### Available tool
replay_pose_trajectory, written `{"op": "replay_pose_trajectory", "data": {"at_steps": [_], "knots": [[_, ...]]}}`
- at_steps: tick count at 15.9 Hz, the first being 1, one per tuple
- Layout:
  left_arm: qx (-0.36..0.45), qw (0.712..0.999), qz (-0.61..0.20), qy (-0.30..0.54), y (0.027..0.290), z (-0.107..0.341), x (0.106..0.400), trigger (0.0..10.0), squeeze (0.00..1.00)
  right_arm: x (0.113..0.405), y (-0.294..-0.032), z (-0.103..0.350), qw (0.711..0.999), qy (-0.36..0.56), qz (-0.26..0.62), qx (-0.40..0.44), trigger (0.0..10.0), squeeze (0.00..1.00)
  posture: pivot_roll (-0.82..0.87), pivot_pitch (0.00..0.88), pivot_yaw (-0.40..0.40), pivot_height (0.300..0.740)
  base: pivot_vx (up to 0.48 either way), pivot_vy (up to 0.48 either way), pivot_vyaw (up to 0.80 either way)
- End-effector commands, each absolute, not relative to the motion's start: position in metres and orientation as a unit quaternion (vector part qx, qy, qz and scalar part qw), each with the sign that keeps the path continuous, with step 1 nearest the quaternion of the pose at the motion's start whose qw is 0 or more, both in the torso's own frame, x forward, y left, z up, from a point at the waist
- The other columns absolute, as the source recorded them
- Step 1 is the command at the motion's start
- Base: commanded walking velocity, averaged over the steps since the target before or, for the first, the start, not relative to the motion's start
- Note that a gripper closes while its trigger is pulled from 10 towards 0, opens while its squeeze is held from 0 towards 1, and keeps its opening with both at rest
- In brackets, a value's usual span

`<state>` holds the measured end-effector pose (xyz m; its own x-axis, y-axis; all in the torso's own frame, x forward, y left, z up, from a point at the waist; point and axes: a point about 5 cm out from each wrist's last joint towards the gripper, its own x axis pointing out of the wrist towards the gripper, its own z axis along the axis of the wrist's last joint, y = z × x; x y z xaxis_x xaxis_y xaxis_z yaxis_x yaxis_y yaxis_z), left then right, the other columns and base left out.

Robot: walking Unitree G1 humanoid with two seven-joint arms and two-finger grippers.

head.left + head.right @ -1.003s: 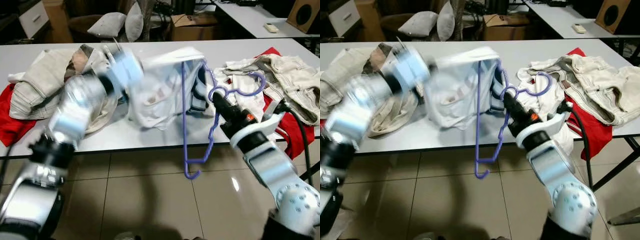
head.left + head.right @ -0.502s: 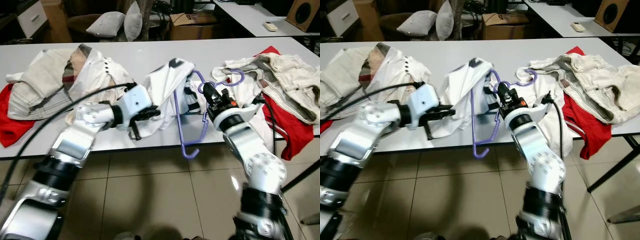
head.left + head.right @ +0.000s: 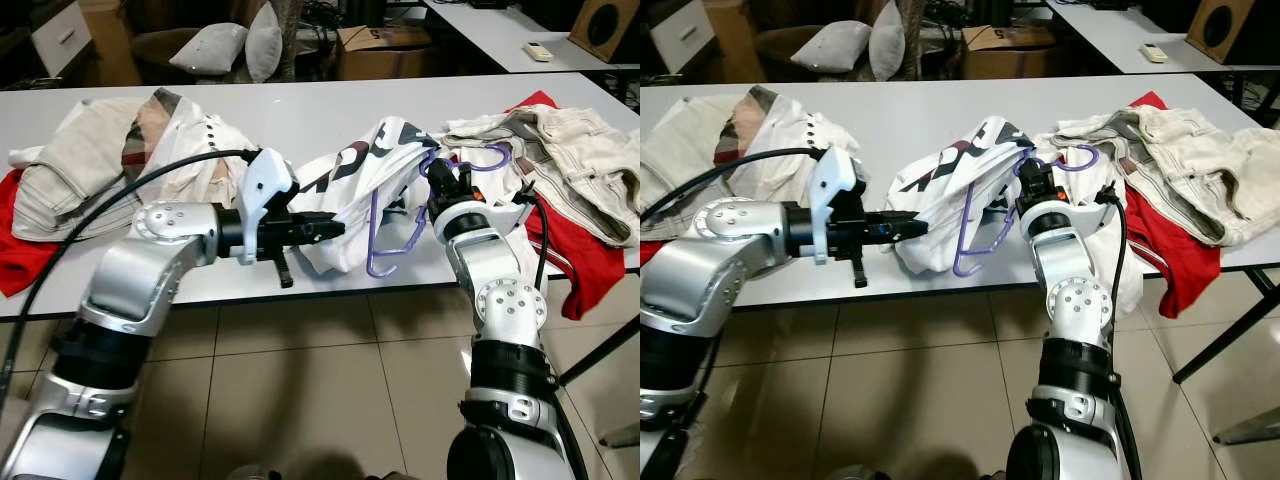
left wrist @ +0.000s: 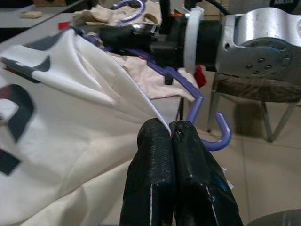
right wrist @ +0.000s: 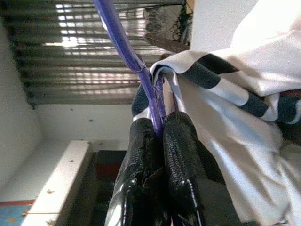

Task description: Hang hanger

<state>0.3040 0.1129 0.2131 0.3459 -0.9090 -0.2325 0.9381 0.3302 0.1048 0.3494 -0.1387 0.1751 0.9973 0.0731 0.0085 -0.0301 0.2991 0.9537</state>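
A white shirt (image 3: 360,195) with black markings lies bunched at the table's front edge, with a purple hanger (image 3: 393,238) partly inside it. The hanger's hook (image 3: 487,156) points right, and its lower end hangs just past the table edge. My left gripper (image 3: 338,228) reaches in from the left and is shut on a fold of the shirt (image 4: 94,141); the fingertips (image 4: 157,134) pinch its edge. My right gripper (image 3: 438,178) is shut on the hanger's neck, and the purple bar (image 5: 123,44) runs between its fingers (image 5: 176,129).
The white table (image 3: 300,110) carries a heap of beige and checked clothes (image 3: 95,160) with red cloth at the left. Beige trousers (image 3: 575,150) over red cloth (image 3: 580,255) lie at the right. Tiled floor lies in front; cushions and a box stand behind.
The shirt and hanger were held up high a second ago and have come down onto the table edge. My left arm has dropped and now grips the shirt low; the hanger lies flatter.
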Motion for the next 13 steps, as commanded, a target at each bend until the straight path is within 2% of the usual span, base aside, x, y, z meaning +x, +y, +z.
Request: {"op": "replay_pose_trajectory", "data": {"at_steps": [1, 3, 4, 6, 8, 10, 13], "knots": [[0.118, 0.807, -0.575, 0.059, 0.109, 0.22, 0.304, 0.0, 0.0, 0.355, -0.113, 0.2, 0.771, -0.007, 0.071, 0.633, 10.0, 0.0, -0.08, 0.0, 0.003, 0.74, 0.0, 0.0, 0.0], [0.115, 0.775, -0.617, 0.074, 0.1, 0.218, 0.291, 0.0, 0.0, 0.36, -0.112, 0.202, 0.75, -0.014, 0.064, 0.658, 10.0, 0.0, -0.08, 0.0, 0.002, 0.74, 0.0, 0.0, 0.0], [0.127, 0.771, -0.618, 0.084, 0.1, 0.215, 0.289, 0.0, 0.0, 0.362, -0.113, 0.203, 0.745, -0.019, 0.063, 0.664, 10.0, 0.0, -0.08, 0.0, 0.002, 0.74, 0.0, 0.0, 0.0], [0.107, 0.761, -0.635, 0.073, 0.097, 0.22, 0.284, 0.0, 0.0, 0.364, -0.115, 0.204, 0.753, -0.021, 0.062, 0.655, 10.0, 0.0, -0.08, 0.0, -0.002, 0.74, 0.0, 0.0, 0.0], [0.098, 0.743, -0.659, 0.067, 0.093, 0.224, 0.277, 0.0, 0.0, 0.366, -0.115, 0.203, 0.751, -0.021, 0.058, 0.657, 10.0, 0.0, -0.08, 0.0, -0.006, 0.74, 0.0, 0.0, 0.0], [0.097, 0.743, -0.659, 0.066, 0.085, 0.223, 0.277, 0.0, 0.0, 0.368, -0.112, 0.203, 0.751, -0.019, 0.06, 0.657, 10.0, 0.0, -0.07, 0.0, -0.01, 0.74, 0.0, 0.0, 0.0], [0.086, 0.72, -0.686, 0.06, 0.073, 0.224, 0.269, 0.0, 0.0, 0.372, -0.108, 0.203, 0.754, -0.018, 0.057, 0.654, 10.0, 0.0, -0.07, 0.0, -0.012, 0.74, 0.0, 0.0, 0.0]]}}
